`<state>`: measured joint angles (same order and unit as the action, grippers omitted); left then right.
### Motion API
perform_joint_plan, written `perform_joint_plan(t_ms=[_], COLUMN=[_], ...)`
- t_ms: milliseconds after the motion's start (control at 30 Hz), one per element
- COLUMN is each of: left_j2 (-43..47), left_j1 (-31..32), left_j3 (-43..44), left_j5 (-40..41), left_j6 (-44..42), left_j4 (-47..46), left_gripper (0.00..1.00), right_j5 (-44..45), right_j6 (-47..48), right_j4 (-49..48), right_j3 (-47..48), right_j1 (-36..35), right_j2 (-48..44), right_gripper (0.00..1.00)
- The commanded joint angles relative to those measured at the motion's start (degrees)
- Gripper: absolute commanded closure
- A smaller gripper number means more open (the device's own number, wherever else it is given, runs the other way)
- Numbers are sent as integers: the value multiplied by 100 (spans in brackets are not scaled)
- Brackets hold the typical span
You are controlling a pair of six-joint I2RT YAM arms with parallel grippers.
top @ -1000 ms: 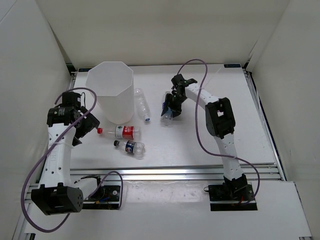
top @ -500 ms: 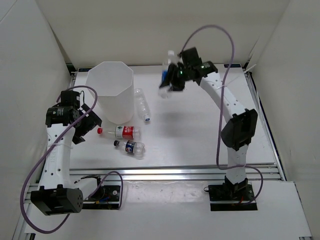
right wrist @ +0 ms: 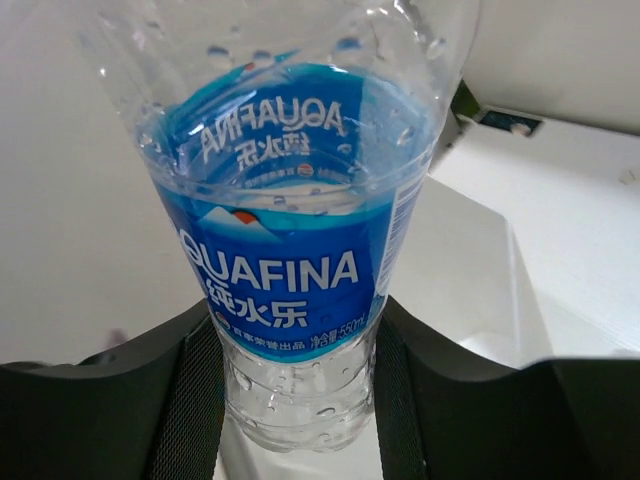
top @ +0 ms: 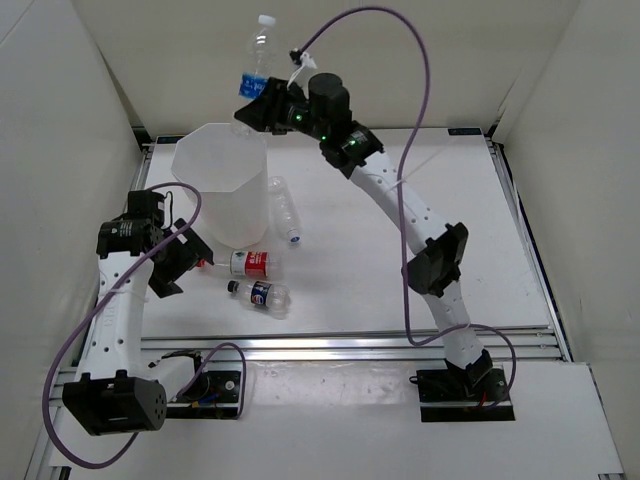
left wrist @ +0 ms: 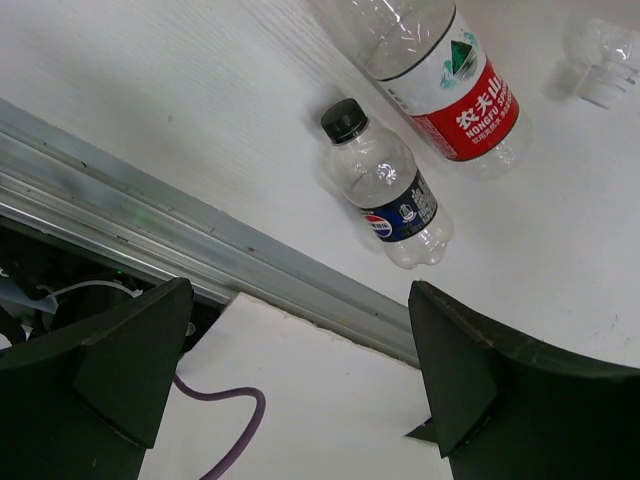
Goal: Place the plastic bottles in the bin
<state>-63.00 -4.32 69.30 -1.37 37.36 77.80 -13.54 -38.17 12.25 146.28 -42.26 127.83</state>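
Observation:
My right gripper [top: 256, 104] is shut on the blue-label bottle [top: 259, 58] and holds it upright, high over the far rim of the white bin [top: 222, 212]. In the right wrist view the bottle [right wrist: 290, 230] fills the space between my fingers [right wrist: 180, 400]. Three bottles lie on the table: an unlabelled one [top: 285, 210] right of the bin, a red-label one [top: 245, 264] and a dark-label, black-capped one [top: 262, 294] in front of it. My left gripper [top: 186, 258] is open and empty, just left of the red-label bottle's cap. The left wrist view shows the red-label bottle [left wrist: 440, 70] and the black-capped one [left wrist: 390, 185].
White walls enclose the table on the left, back and right. A metal rail [top: 340, 345] runs along the near edge and also shows in the left wrist view [left wrist: 150, 240]. Purple cables [top: 400, 150] loop from both arms.
My right arm has lifted the blue-label bottle off the table and swung it up and left to above the bin. My left gripper has shifted slightly towards the red-label bottle.

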Motion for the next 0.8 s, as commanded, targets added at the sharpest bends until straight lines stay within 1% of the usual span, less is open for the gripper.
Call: perform_joint_plan(t_ms=[0, 33, 67, 100, 133, 167, 200, 267, 300, 333, 367, 400, 433, 467, 500, 533, 567, 600, 633, 700, 733, 767], left_j2=[157, 157, 157, 157, 87, 86, 34, -27, -28, -28, -89, -89, -89, -89, -89, -89, -89, -89, -89, -89, -150, -151], left_j1=[27, 27, 27, 27, 27, 27, 27, 27, 27, 27, 27, 27, 27, 27, 27, 27, 27, 27, 27, 27, 27, 27], left_j3=[154, 154, 59, -47, -48, -100, -101, -101, -48, -48, -48, -48, -48, -109, -109, -179, -180, -232, -232, -285, -285, -337], left_j5=[-206, -206, -206, -206, -206, -154, -75, -5, -4, -4, -4, -4, -4, -4, -4, -4, -56, -57, -109, -109, -170, -171], left_j6=[-186, -186, -186, -116, -54, -54, 16, 78, 130, 131, 209, 210, 210, 279, 332, 333, 333, 403, 403, 455, 456, 456], left_j4=[420, 420, 420, 420, 420, 420, 420, 359, 298, 297, 245, 244, 166, 104, 104, 26, 25, -36, -89, -90, -90, -90], left_gripper=[0, 0, 0, 0, 0, 0, 0, 0, 0, 0, 0, 0, 0, 0, 0, 0, 0, 0, 0, 0, 0, 0], right_j5=[343, 396, 457, 458, 458, 449, 562, 842, 1097, 1378, 1380, 1511, 1591, 1461, 1373, 1198, 909, 453, -543, -1402, -1675, -1861], right_j6=[784, 1177, 1415, 1627, 1794, 2126, 2243, 2306, 2053, 1807, 1587, 1385, 1078, 971, 822, 698, 628, 627, 679, 732, 732, 732], right_j4=[-636, -706, -707, -707, -707, -489, -382, -242, -241, -241, -162, -75, 13, 336, 609, 838, 936, 937, 876, 1032, 1173, 1305], right_j3=[242, 122, 68, 68, 155, 208, 208, -229, -431, -694, -1210, -1451, -1697, -1899, -2058, -2138, -2295, -2479, -2742, -2675, -2562, -2299], right_j1=[-185, -238, -291, -422, -476, -589, -590, -643, -530, -407, -101, 41, 190, 505, 665, 971, 1131, 1298, 1569, 1773, 1896, 1897], right_j2=[75, -29, -91, -92, -213, -284, -581, -1038, -1537, -1777, -1979, -2277, -2384, -2438, -2438, -2351, -2298, -2150, -2018, -1351, -1079, -580], right_gripper=[60, 56, 48, 42, 14, 0, 0, 0, 0, 0, 0, 0, 0, 0, 0, 0, 0, 0, 0, 0, 0, 0])
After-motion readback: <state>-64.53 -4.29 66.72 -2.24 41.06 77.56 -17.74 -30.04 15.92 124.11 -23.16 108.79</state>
